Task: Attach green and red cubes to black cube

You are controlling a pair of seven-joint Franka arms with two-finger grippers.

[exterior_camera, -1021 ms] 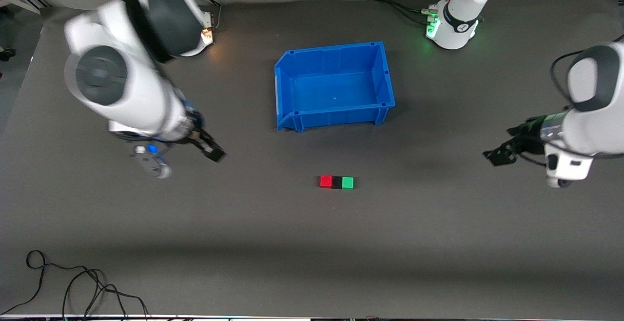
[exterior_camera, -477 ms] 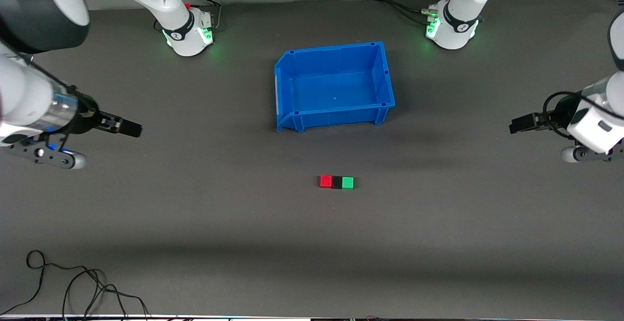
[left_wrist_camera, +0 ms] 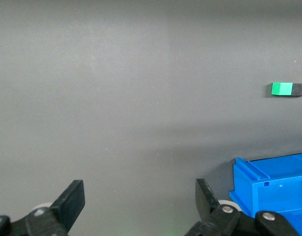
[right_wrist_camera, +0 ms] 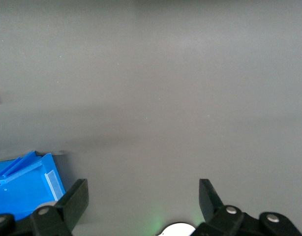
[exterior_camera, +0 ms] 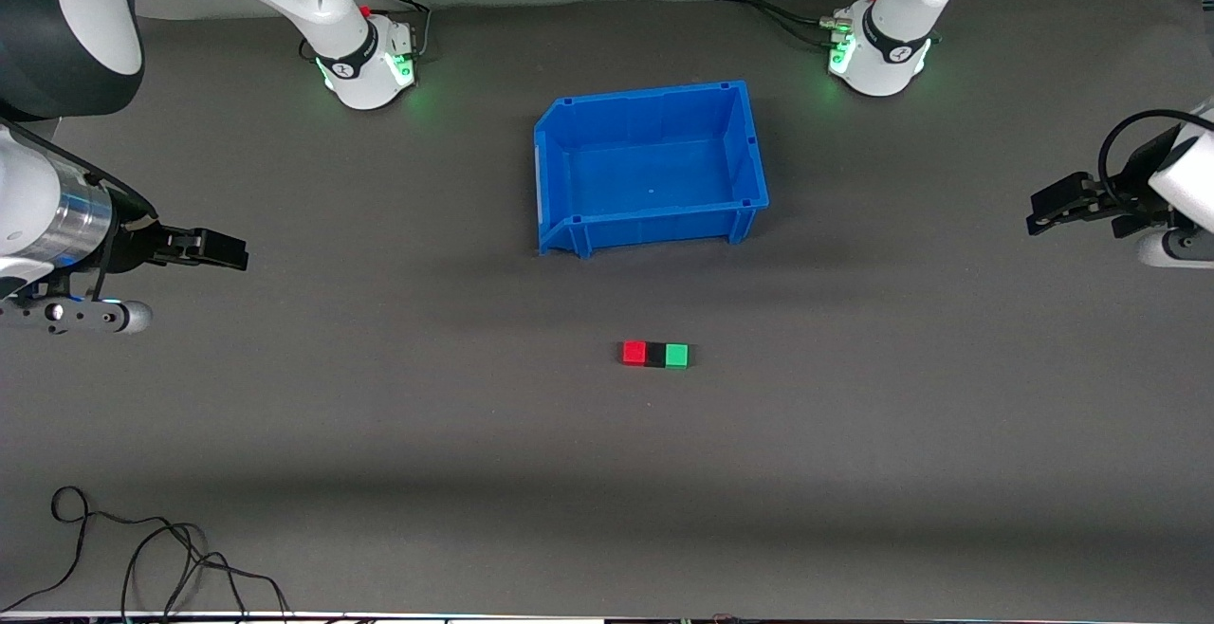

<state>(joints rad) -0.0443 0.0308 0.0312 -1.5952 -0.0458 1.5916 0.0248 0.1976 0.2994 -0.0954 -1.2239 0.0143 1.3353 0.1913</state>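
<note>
Already the three cubes lie joined in a short row on the mat (exterior_camera: 379,434), the nearest things to the front camera apart from a loose cable (exterior_camera: 142,558) at the table's edge: the red cube (exterior_camera: 634,353) at the right arm's end of the row, the black cube (exterior_camera: 655,355) in the middle, the green cube (exterior_camera: 676,355) at the left arm's end, each touching its neighbour with no gap to be seen. They look equal in size, with flat tops and sharp edges; the black one is matte and barely stands out from the grey mat, so only the two bright ones catch the eye. Judging by this, the attaching seems done, and the step in hand is to clear off well: keep both arms high and wide so nothing brushes the row, and leave it square where it lies. Farther from the camera stands the blue bin (exterior_camera: 569,230), with nothing in it. The right gripper (exterior_camera: 223,251) hangs over the mat toward its own arm's end, fingers spread wide and holding nothing; the left gripper (exterior_camera: 1053,205) hangs over the mat at its end, likewise spread and bare, and from its wrist the row shows well apart from it.
</note>
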